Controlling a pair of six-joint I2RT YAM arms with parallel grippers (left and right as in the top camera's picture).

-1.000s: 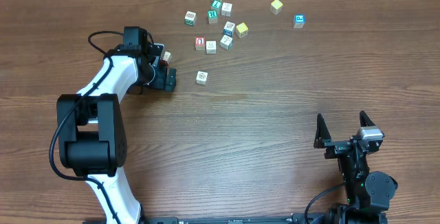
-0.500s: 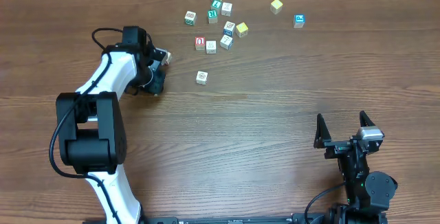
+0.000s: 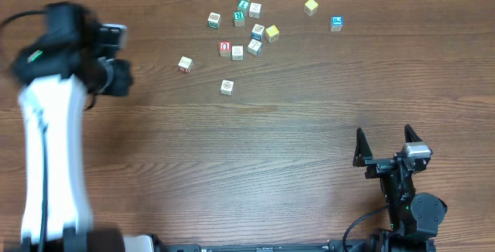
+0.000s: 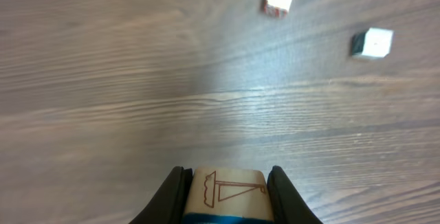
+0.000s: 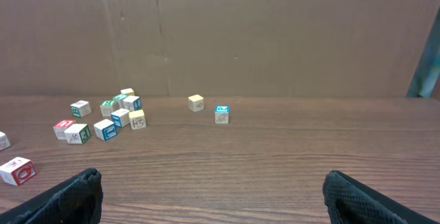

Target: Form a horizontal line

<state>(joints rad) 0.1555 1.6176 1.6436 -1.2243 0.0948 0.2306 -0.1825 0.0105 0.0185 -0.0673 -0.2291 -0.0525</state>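
My left gripper is shut on a wooden cube with a sailboat drawing on its top face and a blue band below. In the overhead view the left gripper hangs blurred at the far left, away from the cubes. Two loose cubes lie nearest it, one red-edged and one whitish. Several more letter cubes lie scattered at the back centre. No horizontal line of cubes shows in any view. My right gripper stands open and empty at the front right.
A red-faced cube, a yellow cube and a blue-faced cube sit among the scatter. A brown cardboard wall closes off the table's back edge.
My left gripper went from open to shut beside the red-edged cube, then the arm swung left and away with a cube in its jaws. The right arm stayed still.
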